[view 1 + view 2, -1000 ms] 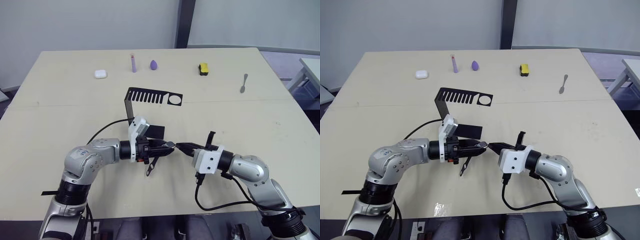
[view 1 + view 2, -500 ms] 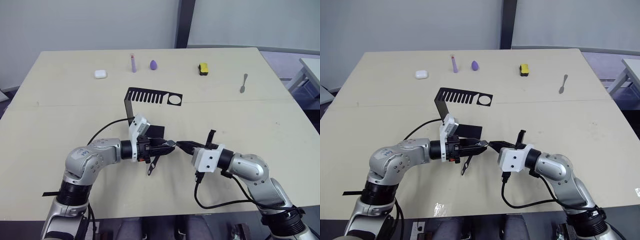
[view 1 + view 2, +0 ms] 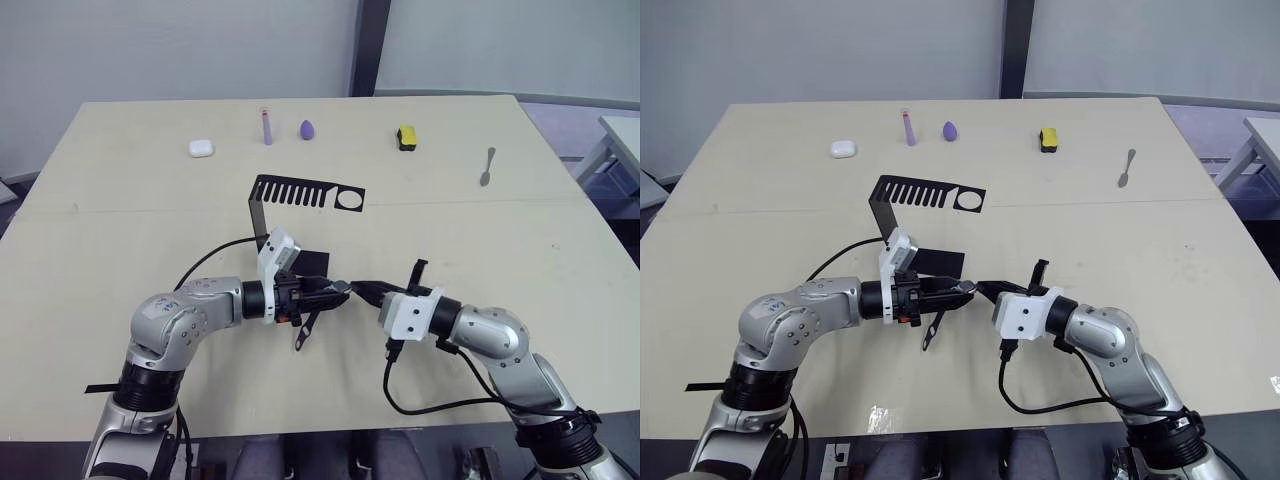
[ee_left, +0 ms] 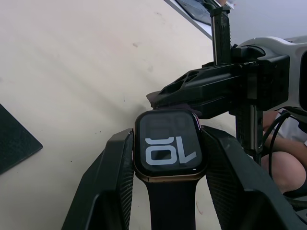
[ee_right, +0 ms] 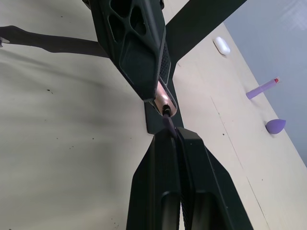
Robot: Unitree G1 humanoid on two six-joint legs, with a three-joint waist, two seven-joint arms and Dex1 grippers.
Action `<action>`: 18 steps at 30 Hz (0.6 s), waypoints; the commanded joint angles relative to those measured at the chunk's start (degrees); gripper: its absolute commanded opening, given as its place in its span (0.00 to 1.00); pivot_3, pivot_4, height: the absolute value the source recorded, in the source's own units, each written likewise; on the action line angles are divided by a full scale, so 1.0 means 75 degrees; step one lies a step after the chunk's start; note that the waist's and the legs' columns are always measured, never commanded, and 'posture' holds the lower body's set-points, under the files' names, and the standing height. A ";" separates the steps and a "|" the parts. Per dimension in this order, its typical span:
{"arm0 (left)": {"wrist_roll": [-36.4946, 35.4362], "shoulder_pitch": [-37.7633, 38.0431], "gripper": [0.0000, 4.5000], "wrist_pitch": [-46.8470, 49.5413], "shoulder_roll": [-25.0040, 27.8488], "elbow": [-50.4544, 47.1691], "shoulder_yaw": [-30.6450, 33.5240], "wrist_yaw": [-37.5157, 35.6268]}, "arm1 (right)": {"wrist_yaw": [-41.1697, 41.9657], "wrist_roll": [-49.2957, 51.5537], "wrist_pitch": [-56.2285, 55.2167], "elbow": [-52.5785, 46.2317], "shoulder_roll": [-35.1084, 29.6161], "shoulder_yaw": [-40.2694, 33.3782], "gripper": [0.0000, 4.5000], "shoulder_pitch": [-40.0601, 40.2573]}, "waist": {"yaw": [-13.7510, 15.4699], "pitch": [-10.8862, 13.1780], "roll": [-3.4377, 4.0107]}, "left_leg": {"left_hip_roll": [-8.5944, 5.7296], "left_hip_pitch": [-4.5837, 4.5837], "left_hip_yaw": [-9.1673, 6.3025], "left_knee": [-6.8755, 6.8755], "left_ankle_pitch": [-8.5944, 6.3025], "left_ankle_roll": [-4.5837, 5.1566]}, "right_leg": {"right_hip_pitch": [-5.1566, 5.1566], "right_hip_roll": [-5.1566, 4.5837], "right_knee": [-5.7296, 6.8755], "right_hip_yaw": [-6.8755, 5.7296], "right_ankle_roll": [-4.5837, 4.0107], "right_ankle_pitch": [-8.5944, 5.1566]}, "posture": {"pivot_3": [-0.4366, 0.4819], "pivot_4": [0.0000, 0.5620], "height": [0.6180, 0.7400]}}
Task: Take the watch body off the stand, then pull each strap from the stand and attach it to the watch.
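Note:
My left gripper [image 3: 336,290] is shut on the watch body [image 4: 168,143], a rounded-square case whose black screen shows white digits. One dark strap [image 3: 306,330] hangs from the body's near edge. My right gripper [image 5: 176,134] is shut on the other strap [image 5: 169,122], edge-on between its fingers. That strap's tip touches the far edge of the watch body. Both grippers meet tip to tip just above the table, in front of the black stand [image 3: 305,192], whose comb slots are empty.
Along the table's far side lie a white case [image 3: 202,148], a lilac stick [image 3: 266,127], a purple egg-shaped piece [image 3: 306,129], a yellow-black block [image 3: 406,137] and a spoon [image 3: 486,167]. The stand's flat foot [image 3: 312,263] lies right behind my left gripper.
My right gripper has edged left, bringing the strap's tip up against the watch body. The left gripper has stayed nearly still.

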 commanded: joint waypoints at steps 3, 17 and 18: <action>-0.0249 -0.0085 0.36 0.0003 -0.0227 -0.0467 -0.0283 -0.0144 | -0.0191 0.0073 -0.0148 -0.0239 0.0183 0.0203 0.00 -0.0188 | -0.0001 0.0000 0.0000 | 0.0000 0.0000 0.0000 0.0000 0.0000 0.0000 | 0.0000 0.0000 0.0000 0.0000 0.0000 0.0000 | 0.48 0.27 1.00; -0.0203 -0.0100 0.36 -0.0031 -0.0222 -0.0473 -0.0324 -0.0140 | -0.0232 -0.0052 -0.0071 -0.0188 0.0271 0.0265 0.00 -0.0170 | -0.0002 0.0000 0.0000 | 0.0000 0.0000 0.0000 0.0000 0.0000 0.0000 | 0.0000 0.0000 0.0000 0.0000 0.0000 0.0000 | 0.48 0.27 1.00; -0.0201 -0.0098 0.36 -0.0029 -0.0220 -0.0477 -0.0332 -0.0148 | -0.0237 -0.0062 -0.0059 -0.0179 0.0288 0.0270 0.00 -0.0179 | -0.0002 0.0000 0.0000 | 0.0000 0.0000 0.0000 0.0000 0.0000 0.0000 | 0.0000 0.0000 0.0000 0.0000 0.0000 0.0000 | 0.48 0.27 1.00</action>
